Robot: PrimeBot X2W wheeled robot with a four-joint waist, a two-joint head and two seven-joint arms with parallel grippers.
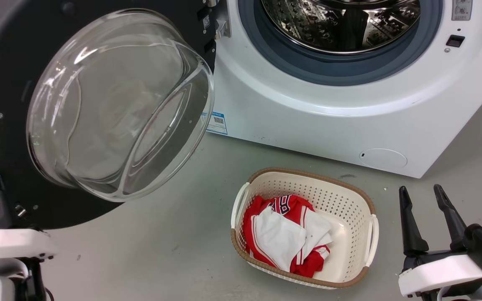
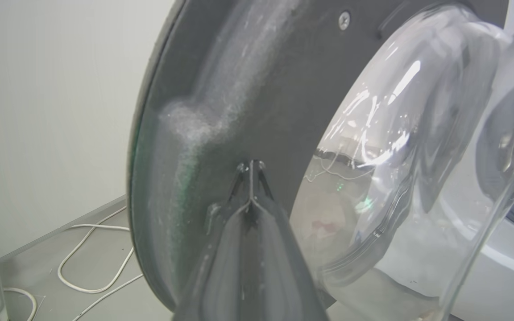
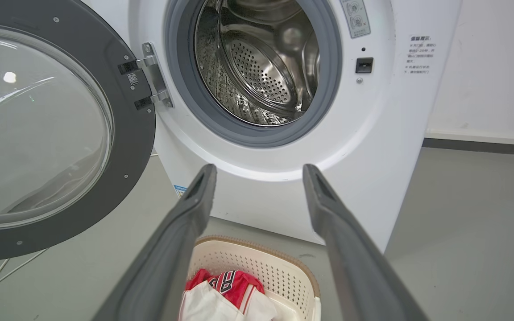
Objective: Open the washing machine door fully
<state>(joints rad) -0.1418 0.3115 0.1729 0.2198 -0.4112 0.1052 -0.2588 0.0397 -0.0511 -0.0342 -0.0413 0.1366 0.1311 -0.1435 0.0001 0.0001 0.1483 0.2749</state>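
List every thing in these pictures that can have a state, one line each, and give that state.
washing machine door: open wide
drum: looks empty
laundry basket: holds red and white clothing
round white cap: closed
left gripper: shut, tips at the door's black inner frame
right gripper: open, holding nothing
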